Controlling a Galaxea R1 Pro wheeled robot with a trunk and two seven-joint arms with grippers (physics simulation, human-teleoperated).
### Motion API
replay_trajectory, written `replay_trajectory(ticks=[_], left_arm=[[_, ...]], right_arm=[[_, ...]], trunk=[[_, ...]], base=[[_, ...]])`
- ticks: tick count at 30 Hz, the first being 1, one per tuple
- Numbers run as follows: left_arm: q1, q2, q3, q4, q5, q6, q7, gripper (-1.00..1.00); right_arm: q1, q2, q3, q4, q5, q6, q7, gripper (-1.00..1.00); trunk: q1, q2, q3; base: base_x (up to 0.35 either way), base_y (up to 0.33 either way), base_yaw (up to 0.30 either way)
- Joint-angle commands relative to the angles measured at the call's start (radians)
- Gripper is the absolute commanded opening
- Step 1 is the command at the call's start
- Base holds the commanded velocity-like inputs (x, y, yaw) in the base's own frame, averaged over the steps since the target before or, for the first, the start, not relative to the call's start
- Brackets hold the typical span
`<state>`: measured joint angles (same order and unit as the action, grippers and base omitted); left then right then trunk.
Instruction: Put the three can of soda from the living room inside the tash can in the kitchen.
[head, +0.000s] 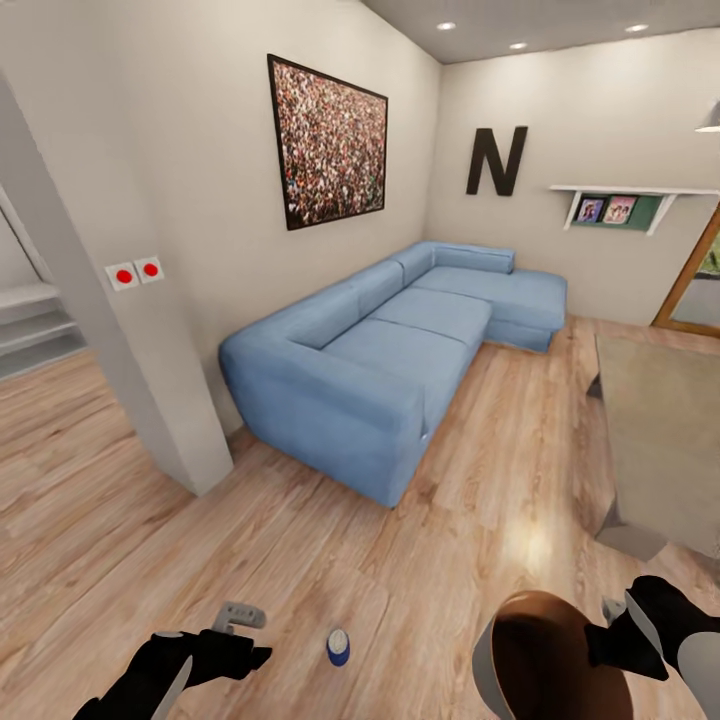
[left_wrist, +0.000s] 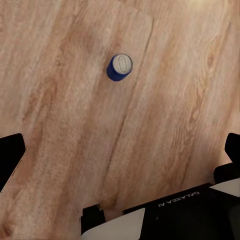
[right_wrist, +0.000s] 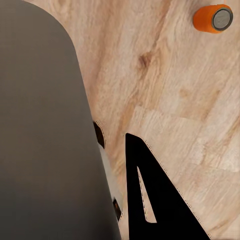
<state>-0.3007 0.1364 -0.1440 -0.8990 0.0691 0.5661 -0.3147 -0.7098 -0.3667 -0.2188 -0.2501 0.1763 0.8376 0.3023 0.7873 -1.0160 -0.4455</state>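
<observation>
One can of soda (right_wrist: 213, 18), orange with a grey end, stands upright on the wood floor in the right wrist view. The tash can (head: 540, 655), grey outside and brown inside, sits low at my right in the head view. My right gripper (head: 612, 632) is shut on its rim, with one black finger (right_wrist: 150, 200) against the grey wall (right_wrist: 40, 125). My left gripper (head: 248, 635) hangs open above the floor, its fingers (left_wrist: 10, 155) spread wide. It holds nothing.
A blue can (head: 338, 646) stands upright on the floor between my arms, also under the left gripper (left_wrist: 119, 67). The blue sectional sofa (head: 400, 350) runs along the wall ahead. A low table (head: 660, 450) is at right, and a wall corner (head: 150, 380) at left.
</observation>
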Motion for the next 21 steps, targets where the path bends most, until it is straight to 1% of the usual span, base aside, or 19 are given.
replay_trajectory(ticks=[1, 10, 13, 16, 18, 21], left_arm=[[0.0, 0.0, 0.0, 0.0, 0.0, 0.0, 0.0, 1.0], [0.0, -0.001, -0.004, 0.0, -0.002, 0.0, 0.001, 1.0], [0.0, -0.001, -0.005, 0.0, -0.003, 0.0, 0.002, 1.0], [0.0, -0.001, -0.006, 0.0, -0.003, -0.001, 0.003, 1.0], [0.0, -0.001, -0.007, 0.0, -0.003, -0.002, 0.003, 1.0], [0.0, -0.001, -0.007, 0.0, -0.001, -0.003, 0.004, 1.0]], right_arm=[[0.0, 0.0, -0.005, 0.0, -0.018, 0.002, 0.001, -1.0], [0.0, 0.0, -0.005, 0.0, -0.018, 0.002, 0.003, -1.0], [0.0, -0.001, -0.005, 0.0, -0.018, 0.002, 0.005, -1.0], [0.007, 0.002, -0.001, -0.004, -0.017, 0.0, 0.008, -1.0], [0.026, 0.001, -0.002, -0.01, -0.019, -0.005, 0.009, -1.0], [0.038, 0.0, -0.003, -0.008, -0.02, -0.045, 0.012, -1.0]], trunk=[[0.0, 0.0, 0.001], [0.0, 0.0, 0.013], [0.0, 0.0, 0.015], [0.0, 0.0, 0.016], [0.0, 0.0, 0.016], [0.0, 0.0, 0.016]], base=[[-0.048, 0.292, -0.157], [-0.012, 0.303, -0.156], [0.075, 0.3, -0.108], [0.241, 0.167, -0.025], [0.26, 0.069, -0.01], [0.106, 0.022, -0.003]])
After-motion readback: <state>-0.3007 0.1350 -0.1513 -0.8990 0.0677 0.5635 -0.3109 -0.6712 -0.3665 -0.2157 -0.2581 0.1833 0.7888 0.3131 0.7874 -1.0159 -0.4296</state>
